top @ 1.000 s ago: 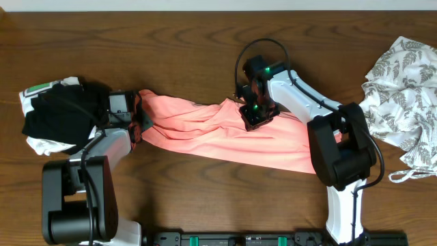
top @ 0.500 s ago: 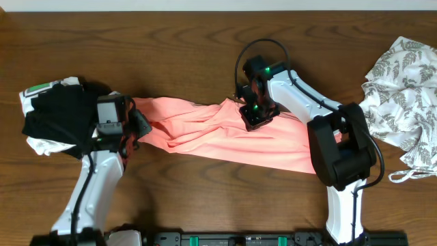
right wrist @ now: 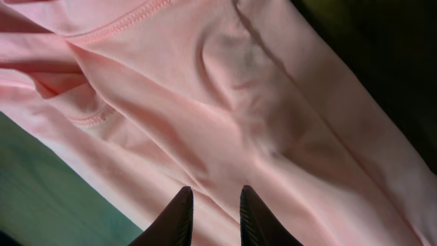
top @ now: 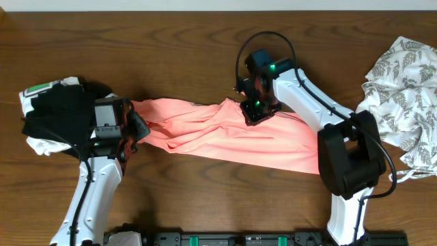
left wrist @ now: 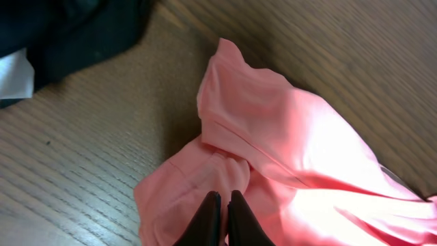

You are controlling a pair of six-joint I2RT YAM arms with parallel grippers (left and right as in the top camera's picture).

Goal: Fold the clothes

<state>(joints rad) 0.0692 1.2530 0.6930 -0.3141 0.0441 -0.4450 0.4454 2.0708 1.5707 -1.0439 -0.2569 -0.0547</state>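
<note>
The salmon-pink T-shirt lies stretched in a rumpled band across the middle of the table. My left gripper sits at its left end, jaws shut on a pinch of the pink fabric; the left gripper shows only a sliver of cloth between its fingers. My right gripper is over the shirt's upper middle, where the fabric rises to a peak. In the right wrist view the right gripper has its jaws a little apart with nothing between them.
A black-and-white bundle lies at the far left, just beside the left arm, and shows at the top left as the dark bundle. A white leaf-print garment is heaped at the right edge. Bare wood table runs behind the shirt.
The left arm has swung out and its gripper has shifted slightly with the shirt's left end. The right gripper has lifted a little, still at the shirt's peak.
</note>
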